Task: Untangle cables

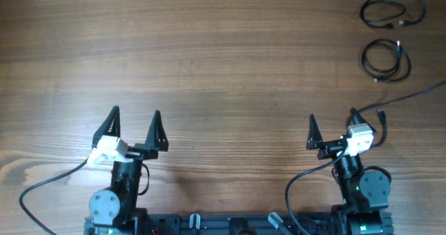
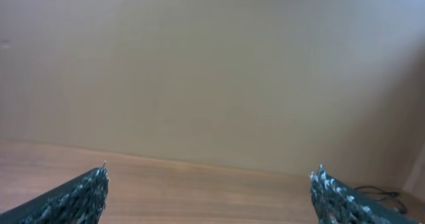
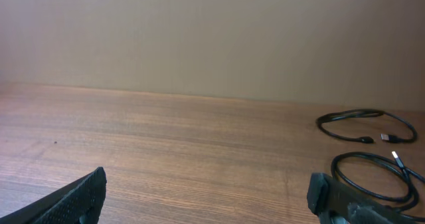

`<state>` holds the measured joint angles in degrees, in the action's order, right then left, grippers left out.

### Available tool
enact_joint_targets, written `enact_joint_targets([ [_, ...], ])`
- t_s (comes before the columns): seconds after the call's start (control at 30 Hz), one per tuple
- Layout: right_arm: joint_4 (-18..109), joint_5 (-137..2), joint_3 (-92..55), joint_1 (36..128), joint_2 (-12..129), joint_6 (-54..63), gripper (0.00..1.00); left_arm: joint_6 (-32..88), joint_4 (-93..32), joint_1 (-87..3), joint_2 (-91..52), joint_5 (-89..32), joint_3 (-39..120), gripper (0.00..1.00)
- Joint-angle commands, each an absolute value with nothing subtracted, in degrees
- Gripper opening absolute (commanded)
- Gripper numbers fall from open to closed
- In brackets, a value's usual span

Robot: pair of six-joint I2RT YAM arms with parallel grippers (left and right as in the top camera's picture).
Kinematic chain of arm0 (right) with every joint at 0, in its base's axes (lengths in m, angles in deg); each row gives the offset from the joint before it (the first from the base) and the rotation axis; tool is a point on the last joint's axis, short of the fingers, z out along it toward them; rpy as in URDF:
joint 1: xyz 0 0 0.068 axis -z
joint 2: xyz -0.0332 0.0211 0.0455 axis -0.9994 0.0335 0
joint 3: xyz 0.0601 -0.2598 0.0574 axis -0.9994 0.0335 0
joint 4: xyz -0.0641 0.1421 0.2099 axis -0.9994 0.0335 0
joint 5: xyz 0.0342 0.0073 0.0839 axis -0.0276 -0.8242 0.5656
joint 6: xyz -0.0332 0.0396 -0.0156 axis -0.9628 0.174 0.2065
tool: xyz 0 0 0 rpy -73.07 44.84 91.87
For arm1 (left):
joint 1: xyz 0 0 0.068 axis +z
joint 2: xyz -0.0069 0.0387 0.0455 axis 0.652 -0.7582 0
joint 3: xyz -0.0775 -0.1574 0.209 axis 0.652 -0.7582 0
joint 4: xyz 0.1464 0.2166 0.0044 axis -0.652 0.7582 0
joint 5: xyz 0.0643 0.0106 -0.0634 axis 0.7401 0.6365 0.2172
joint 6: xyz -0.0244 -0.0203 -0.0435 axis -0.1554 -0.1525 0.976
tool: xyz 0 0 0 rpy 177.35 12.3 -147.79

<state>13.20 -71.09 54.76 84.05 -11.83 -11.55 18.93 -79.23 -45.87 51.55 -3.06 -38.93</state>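
I saw the left tool (image 1: 136, 112) and right tool (image 1: 332, 114) both spread wide, gripping nothing, near the front edge of the desk (image 1: 223, 54); two coiled cables (image 1: 365, 56) lay apart at its far-right corner.

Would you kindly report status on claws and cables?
Left claw, right claw open, empty. Far coil, near coil apart, untouched. Third cable runs off right edge.
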Motion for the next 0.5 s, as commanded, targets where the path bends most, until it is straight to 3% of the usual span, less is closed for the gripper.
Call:
enact_joint_targets([
  [0.0,13.0,-72.0,54.8,84.3,-12.4,-12.2,1.00,19.4,-75.2,-45.6,52.1,1.3,-39.3,1.00],
  [0.23,13.0,-72.0,54.8,84.3,-12.4,-12.3,1.00,18.7,-60.5,-45.6,52.1,2.3,-39.3,1.00],
  [0.47,13.0,-72.0,54.8,84.3,-12.4,-12.3,1.00,10.1,-60.4,-45.7,52.1,0.6,-39.3,1.00],
])
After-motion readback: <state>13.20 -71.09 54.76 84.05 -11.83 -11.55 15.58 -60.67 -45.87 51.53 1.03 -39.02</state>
